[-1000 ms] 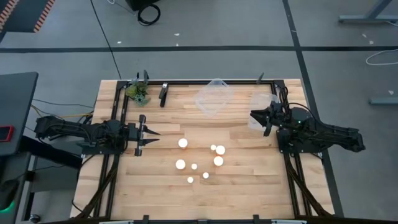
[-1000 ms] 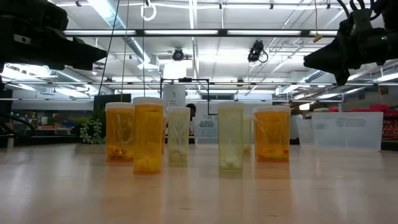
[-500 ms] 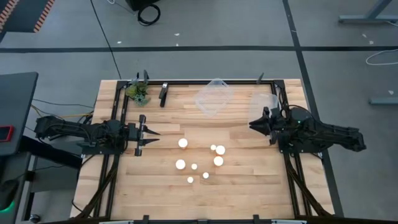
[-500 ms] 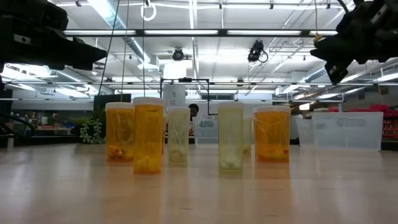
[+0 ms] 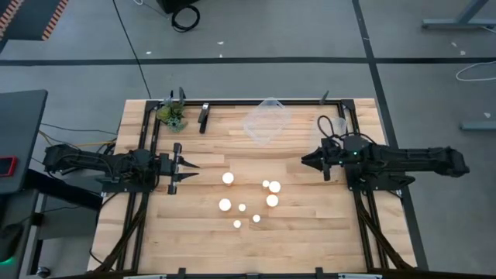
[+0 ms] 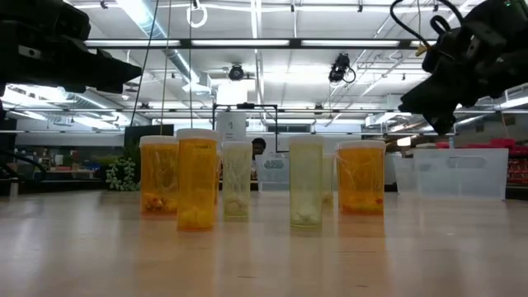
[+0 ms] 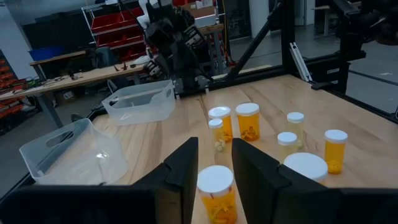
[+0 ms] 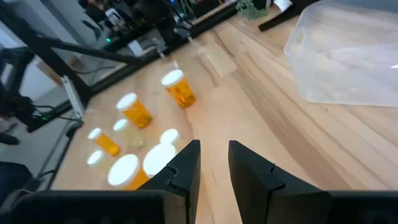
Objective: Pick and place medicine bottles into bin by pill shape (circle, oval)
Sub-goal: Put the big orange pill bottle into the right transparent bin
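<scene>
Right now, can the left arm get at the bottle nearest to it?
Probably yes. The left gripper is open, and bare table lies between it and the nearest bottle; no other bottle blocks the way.

The pale planked wooden table (image 5: pixel 294 225) has a smooth, faintly glossy finish. On it stand translucent orange-amber plastic medicine bottles (image 6: pixel 197 183) with matt white caps, near clear glossy plastic bins (image 7: pixel 140 102).
</scene>
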`<state>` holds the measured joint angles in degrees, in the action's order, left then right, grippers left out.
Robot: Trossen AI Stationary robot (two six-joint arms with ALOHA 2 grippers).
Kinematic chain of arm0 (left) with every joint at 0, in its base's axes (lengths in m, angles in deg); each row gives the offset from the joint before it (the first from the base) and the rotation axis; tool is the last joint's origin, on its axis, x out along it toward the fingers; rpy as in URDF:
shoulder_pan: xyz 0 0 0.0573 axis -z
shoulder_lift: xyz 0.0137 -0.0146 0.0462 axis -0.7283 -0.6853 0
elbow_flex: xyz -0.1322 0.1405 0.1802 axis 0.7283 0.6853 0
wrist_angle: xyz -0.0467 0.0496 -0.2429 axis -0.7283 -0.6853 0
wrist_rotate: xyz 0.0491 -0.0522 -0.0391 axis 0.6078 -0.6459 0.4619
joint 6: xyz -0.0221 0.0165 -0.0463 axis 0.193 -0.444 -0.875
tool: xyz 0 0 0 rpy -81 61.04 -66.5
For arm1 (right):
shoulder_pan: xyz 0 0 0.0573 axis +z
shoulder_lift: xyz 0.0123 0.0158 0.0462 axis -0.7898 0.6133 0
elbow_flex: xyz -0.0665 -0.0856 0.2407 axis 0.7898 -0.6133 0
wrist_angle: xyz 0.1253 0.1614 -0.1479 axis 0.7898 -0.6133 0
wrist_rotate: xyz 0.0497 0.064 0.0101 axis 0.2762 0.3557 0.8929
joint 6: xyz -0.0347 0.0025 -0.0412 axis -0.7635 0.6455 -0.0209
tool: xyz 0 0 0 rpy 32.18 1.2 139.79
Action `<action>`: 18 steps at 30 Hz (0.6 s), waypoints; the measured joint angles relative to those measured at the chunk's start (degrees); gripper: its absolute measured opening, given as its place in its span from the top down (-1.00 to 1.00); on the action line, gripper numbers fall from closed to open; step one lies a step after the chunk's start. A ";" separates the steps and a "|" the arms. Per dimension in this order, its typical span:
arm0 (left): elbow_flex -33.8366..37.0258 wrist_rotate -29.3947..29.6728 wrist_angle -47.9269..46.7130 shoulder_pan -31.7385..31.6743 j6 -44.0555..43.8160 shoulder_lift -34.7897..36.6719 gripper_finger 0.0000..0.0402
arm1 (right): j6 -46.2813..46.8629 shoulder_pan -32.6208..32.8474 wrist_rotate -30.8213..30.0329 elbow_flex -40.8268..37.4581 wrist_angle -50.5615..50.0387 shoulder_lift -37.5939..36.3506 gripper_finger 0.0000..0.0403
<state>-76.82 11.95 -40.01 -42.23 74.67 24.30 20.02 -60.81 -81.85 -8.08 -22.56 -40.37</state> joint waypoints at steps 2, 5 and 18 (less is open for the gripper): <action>-0.01 0.00 -0.01 0.00 0.00 -0.01 0.47 | 0.04 1.66 -2.19 0.02 2.28 3.08 0.55; -0.01 0.00 -0.02 -0.01 0.00 0.00 0.47 | 0.01 4.20 -5.01 0.01 5.59 7.17 0.55; -0.01 0.00 -0.02 -0.02 0.00 -0.01 0.47 | 1.25 11.37 -8.04 0.45 12.24 16.65 0.55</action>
<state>-76.84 11.95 -40.03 -42.25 74.67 24.30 21.26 -49.44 -89.89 -7.63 -10.32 -23.73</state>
